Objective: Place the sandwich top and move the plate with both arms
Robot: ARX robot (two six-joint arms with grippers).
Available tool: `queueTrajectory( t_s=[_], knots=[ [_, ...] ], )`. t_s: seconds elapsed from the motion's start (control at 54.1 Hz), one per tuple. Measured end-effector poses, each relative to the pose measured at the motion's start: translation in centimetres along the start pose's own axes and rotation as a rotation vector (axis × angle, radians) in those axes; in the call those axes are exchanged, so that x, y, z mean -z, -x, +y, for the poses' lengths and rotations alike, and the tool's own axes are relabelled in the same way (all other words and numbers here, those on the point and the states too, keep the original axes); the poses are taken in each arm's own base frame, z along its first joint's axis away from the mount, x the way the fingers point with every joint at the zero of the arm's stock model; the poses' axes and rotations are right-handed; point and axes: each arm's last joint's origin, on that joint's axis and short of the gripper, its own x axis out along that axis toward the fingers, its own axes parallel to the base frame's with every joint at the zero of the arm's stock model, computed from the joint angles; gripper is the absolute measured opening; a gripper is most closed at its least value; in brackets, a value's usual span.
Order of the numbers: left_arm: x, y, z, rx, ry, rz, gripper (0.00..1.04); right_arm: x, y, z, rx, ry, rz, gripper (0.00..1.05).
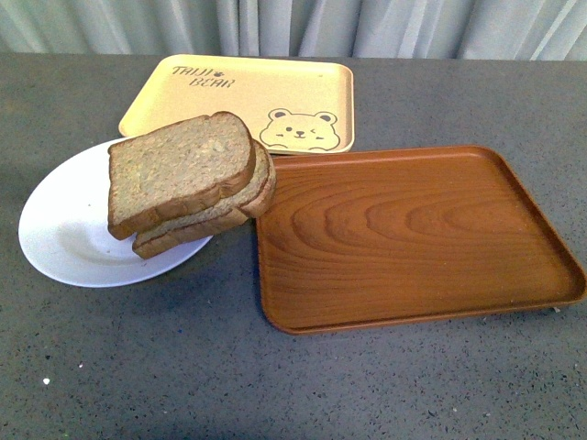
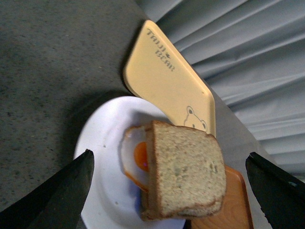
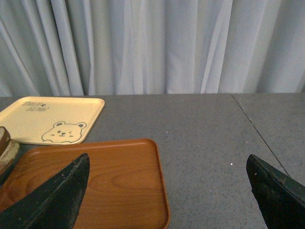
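Observation:
The sandwich top [image 1: 179, 170], a speckled brown slice, lies on a second slice [image 1: 197, 225] at the right side of the white plate [image 1: 64, 229], with the stack overhanging the rim toward the brown tray. In the left wrist view the sandwich top [image 2: 186, 174] covers most of a fried egg [image 2: 136, 155] on the plate [image 2: 102, 148]. My left gripper [image 2: 169, 157] is off to the side of the stack, open wide and holding nothing. My right gripper [image 3: 167, 157] is open over the table, beside the brown tray's corner. Neither arm shows in the front view.
A brown wood-grain tray [image 1: 413, 238] lies right of the plate, its corner close under the bread. A pale yellow bear-printed tray [image 1: 248, 96] sits behind both. Grey curtains [image 3: 152, 43] hang behind the table's far edge. The grey tabletop [image 1: 275, 385] lies bare in front.

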Motion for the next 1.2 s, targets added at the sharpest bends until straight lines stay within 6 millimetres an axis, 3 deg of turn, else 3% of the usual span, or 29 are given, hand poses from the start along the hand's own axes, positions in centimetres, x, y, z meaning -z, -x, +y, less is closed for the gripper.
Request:
queueTrajectory(
  t_s=[0.203,0.555,1.202],
  knots=[
    [0.6,-1.5,2.3,-0.061,0.050,0.014,0.96,0.0,0.0,0.0,0.000,0.000,0.000,0.96],
    [2.7,-3.7,3.9,-0.124,0.122,0.041,0.96,0.0,0.0,0.0,0.000,0.000,0.000,0.96],
    [5.6,-4.9,3.5,-0.138,0.080,0.180,0.96,0.0,0.0,0.0,0.000,0.000,0.000,0.96]
  ],
)
